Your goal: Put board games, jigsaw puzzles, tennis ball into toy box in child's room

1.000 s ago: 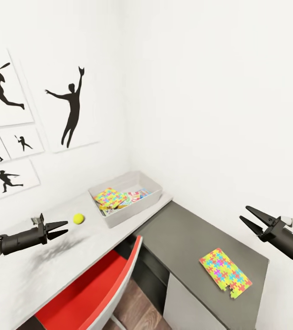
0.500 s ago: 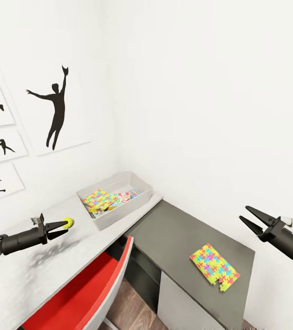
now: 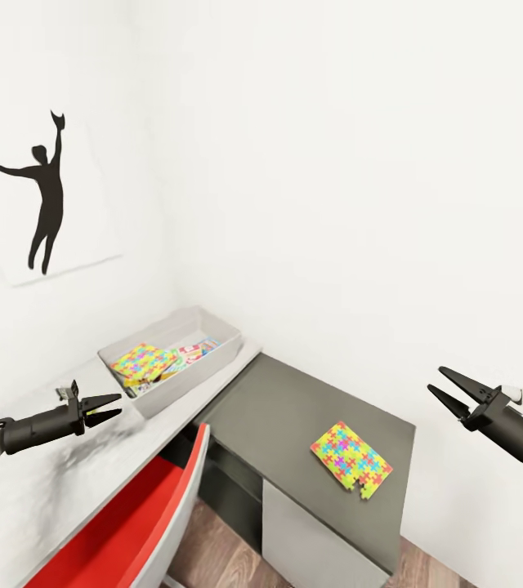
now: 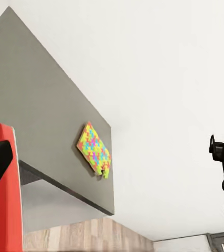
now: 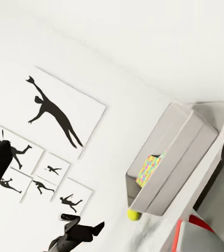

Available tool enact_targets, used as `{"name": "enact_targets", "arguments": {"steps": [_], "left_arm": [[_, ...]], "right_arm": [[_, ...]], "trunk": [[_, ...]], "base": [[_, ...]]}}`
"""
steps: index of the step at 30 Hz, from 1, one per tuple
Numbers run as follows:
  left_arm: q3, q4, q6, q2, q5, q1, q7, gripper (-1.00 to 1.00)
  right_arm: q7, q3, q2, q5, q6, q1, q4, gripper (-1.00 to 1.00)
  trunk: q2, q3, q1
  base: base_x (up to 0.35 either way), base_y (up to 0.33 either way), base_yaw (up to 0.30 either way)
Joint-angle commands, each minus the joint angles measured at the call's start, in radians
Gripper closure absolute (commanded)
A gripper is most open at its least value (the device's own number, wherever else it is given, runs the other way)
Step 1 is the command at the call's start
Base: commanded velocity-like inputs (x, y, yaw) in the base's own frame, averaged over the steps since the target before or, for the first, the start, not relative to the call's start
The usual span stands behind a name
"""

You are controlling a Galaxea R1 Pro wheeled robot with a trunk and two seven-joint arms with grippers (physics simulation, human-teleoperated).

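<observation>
A: While both grippers hang open and empty, jigsaw puzzle [image 3: 350, 460] lies flat on the dark desk [image 3: 294, 408], well apart from the toy box [image 3: 172, 357].
B: Transit step (probably). Next: right gripper [image 3: 445, 389] descends onto it.

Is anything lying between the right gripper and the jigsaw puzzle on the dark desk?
Nothing visible does. The right gripper hangs open to the right of the desk, with the jigsaw puzzle lying flat and unobstructed to its left.

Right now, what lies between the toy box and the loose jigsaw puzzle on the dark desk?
In the head view, only bare desk surface: the dark grey desk top runs from the toy box to the jigsaw puzzle, nothing resting on it.
</observation>
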Motion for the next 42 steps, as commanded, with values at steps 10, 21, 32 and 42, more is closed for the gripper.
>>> {"name": "enact_targets", "arguments": {"steps": [10,21,32,42], "left_arm": [[-0.006,0.000,0.010,0.001,0.007,-0.001,-0.001,-1.00],[-0.006,0.000,0.010,0.000,0.007,-0.001,-0.002,-1.00],[-0.007,0.000,0.010,0.001,0.007,-0.001,-0.001,-1.00],[-0.007,0.000,0.010,-0.002,0.006,-0.001,-0.001,-1.00]], "right_arm": [[0.004,-0.001,0.000,0.003,0.005,-0.002,0.000,-1.00],[0.004,-0.001,0.000,0.003,0.005,-0.002,0.001,-1.00],[0.004,-0.002,0.000,0.003,0.005,-0.002,0.046,-1.00],[0.003,-0.004,0.000,0.003,0.004,-0.002,0.062,-1.00]], "trunk": [[-0.002,-0.007,0.001],[-0.002,-0.011,0.001],[-0.002,-0.016,0.001],[-0.002,-0.021,0.001]], "base": [[-0.038,0.000,-0.265],[-0.051,0.000,-0.265],[-0.005,0.000,-0.265],[0.000,0.000,-0.265]]}}
